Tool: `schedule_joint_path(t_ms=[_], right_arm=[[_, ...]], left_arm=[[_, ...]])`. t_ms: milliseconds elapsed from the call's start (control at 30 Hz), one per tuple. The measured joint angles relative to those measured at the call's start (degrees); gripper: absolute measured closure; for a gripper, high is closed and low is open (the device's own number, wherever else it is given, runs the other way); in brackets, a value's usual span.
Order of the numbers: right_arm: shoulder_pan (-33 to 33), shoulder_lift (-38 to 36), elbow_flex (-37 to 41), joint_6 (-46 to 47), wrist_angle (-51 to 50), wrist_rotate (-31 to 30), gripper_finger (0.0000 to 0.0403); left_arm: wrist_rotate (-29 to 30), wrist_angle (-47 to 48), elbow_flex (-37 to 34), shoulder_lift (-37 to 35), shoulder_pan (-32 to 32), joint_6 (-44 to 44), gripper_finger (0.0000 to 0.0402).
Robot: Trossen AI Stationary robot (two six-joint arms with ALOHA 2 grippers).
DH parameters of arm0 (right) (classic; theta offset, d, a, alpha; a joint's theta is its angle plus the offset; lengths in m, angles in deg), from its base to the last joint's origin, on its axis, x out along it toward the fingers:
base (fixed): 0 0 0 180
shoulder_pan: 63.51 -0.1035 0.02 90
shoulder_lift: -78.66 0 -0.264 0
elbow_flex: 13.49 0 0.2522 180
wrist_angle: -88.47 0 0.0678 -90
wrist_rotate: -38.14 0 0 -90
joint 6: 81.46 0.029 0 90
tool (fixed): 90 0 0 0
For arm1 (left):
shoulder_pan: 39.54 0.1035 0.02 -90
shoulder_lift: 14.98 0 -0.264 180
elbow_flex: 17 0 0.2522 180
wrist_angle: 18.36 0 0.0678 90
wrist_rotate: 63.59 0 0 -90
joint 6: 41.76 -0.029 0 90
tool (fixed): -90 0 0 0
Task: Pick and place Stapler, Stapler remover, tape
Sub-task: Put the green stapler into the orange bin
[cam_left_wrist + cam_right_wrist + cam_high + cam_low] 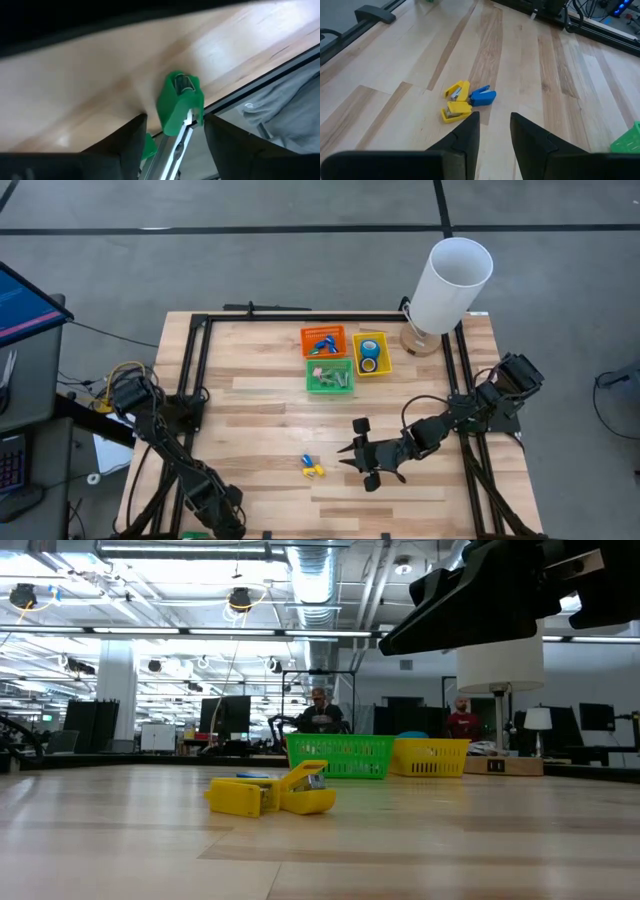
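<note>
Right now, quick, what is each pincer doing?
Left pincer: open around a green stapler at the table edge, not gripping it.
Right pincer: open, empty, above the table near the yellow staplers.

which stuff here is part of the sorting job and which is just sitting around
Part of the job:
- yellow staplers and blue stapler, loose on the table
- green stapler between the left end effector's fingers, at the table edge
- tape in the yellow basket
- orange basket, green basket

Just lying about:
- white lamp
- cables beside the left arm
</note>
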Motion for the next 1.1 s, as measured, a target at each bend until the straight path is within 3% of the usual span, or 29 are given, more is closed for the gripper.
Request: schedule_joint_path(t_ms=[567, 967, 1100], right_arm=[[0.0, 0.0, 0.0, 0.0, 0.0, 0.0, 0.0302], [0.0, 0.0, 0.0, 1.5, 0.0, 0.0, 0.0302], [0.0, 0.0, 0.0, 1.5, 0.0, 0.0, 0.0302]], left_arm=[[0.8, 0.4, -0.3, 0.0, 2.0, -0.6, 0.0304], [6.6, -0.3, -0.2, -0.3, 2.1, -3.6, 0.0332], [11.9, -0.1, -0.3, -1.7, 2.1, -4.7, 0.0332]])
